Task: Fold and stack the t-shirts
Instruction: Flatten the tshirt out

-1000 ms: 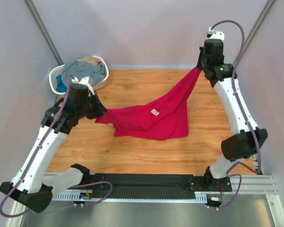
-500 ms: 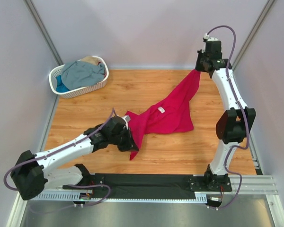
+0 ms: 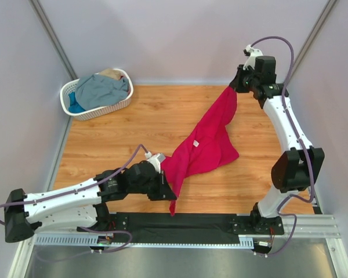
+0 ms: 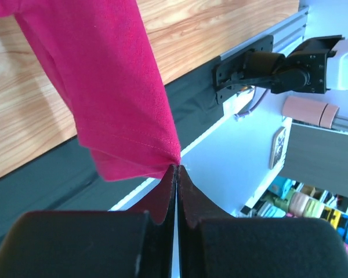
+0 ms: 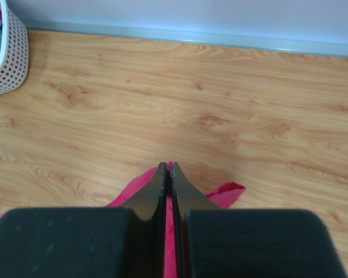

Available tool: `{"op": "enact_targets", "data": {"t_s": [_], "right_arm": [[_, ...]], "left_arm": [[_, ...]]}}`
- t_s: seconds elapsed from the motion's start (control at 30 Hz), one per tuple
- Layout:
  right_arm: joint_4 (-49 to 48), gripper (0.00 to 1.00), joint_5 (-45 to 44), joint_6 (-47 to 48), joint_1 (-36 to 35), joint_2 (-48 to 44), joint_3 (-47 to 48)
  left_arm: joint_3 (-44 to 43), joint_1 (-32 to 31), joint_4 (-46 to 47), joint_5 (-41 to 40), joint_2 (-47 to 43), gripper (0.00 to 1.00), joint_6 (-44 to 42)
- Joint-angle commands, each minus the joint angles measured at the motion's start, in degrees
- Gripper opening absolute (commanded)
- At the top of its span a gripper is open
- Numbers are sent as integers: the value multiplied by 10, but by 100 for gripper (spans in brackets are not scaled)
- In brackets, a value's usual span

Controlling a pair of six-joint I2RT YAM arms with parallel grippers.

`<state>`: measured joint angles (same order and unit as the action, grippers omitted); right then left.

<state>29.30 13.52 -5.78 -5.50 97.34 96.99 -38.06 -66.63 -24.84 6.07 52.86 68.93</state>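
The crimson-pink t-shirt (image 3: 206, 142) hangs stretched between my two grippers, its middle sagging onto the wooden table (image 3: 162, 116). My left gripper (image 3: 170, 196) is shut on one corner of it near the table's front edge; the hem shows in the left wrist view (image 4: 110, 92) at the fingertips (image 4: 177, 168). My right gripper (image 3: 232, 86) is shut on another end, held high at the back right; the cloth shows between its jaws in the right wrist view (image 5: 169, 168). The grey-blue t-shirt (image 3: 101, 90), a bright blue one (image 3: 74, 106) and a tan one (image 3: 109, 73) lie in the basket.
The white lattice basket (image 3: 95, 110) stands at the back left corner and shows at the left edge of the right wrist view (image 5: 8, 58). A black mat (image 3: 180, 223) and a metal rail run along the near edge. Walls close in on both sides.
My left gripper swung from the back left, near the basket, to the front middle, dragging its corner of the pink t-shirt along. The shirt is now stretched lengthwise. My right gripper stayed high at the back.
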Motion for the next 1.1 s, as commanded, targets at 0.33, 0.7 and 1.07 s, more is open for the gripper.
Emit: {"op": "enact_targets", "data": {"t_s": [0.33, 0.7, 1.07], "right_arm": [[196, 42, -161, -79, -23, 113, 193], [131, 59, -174, -164, -200, -125, -198], [-129, 41, -311, -140, -495, -269, -473]], "left_arm": [[-39, -19, 10, -38, 63, 0, -5], [-92, 269, 60, 133, 172, 0, -54], [-185, 375, 16, 204, 302, 0, -114]]}}
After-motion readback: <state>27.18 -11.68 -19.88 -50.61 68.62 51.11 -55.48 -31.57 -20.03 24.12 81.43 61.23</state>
